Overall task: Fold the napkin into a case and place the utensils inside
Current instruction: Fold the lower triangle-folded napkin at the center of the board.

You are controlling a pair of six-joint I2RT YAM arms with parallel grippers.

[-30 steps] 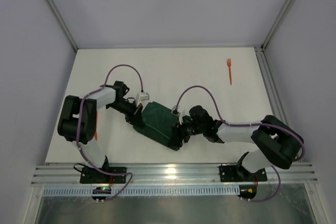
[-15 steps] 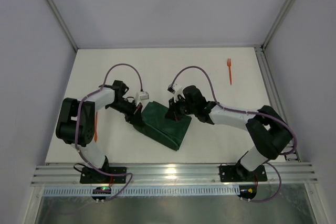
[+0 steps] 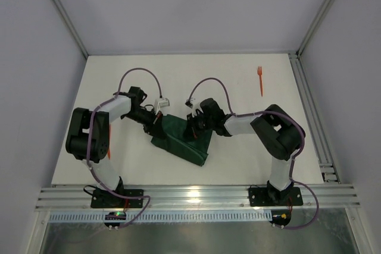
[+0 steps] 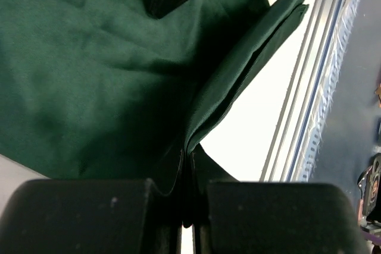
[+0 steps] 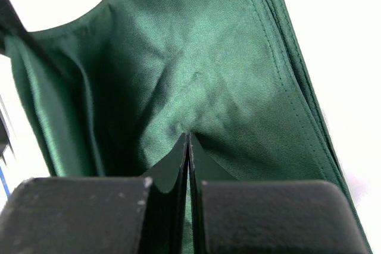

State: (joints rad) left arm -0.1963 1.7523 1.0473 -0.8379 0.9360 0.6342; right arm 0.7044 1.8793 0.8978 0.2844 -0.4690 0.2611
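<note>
Your left gripper (image 4: 187,190) and right gripper (image 5: 188,147) are each pinched tight on the napkin (image 3: 186,144), which lies part-folded mid-surface (image 3: 238,87). Pull unevenly and a layer may slip out, spoiling the fold. The fork (image 3: 261,80) lies far right.

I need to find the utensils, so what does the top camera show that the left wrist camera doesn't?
Top view only: the orange fork, lying far to the right, well apart from the napkin. Left wrist only: a close look at the raised fold of napkin pinched in the shut left gripper. Both: the dark green napkin and the metal rail at the near edge.
</note>
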